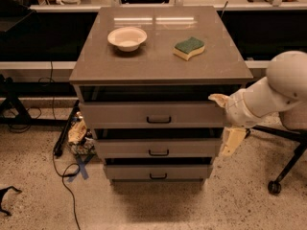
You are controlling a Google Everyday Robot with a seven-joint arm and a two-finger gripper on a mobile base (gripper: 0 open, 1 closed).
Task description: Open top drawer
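The top drawer point(120, 115) looks closed, and the end effector point(226, 121) hangs released, empty, just beside its right end.

Top drawer point(120, 114) shut, claw point(225, 120) alongside.

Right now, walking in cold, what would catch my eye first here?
A big white robot arm reaches in from the right, its open gripper beside the right end of the top drawer. On the cabinet top sit a white bowl and a green sponge.
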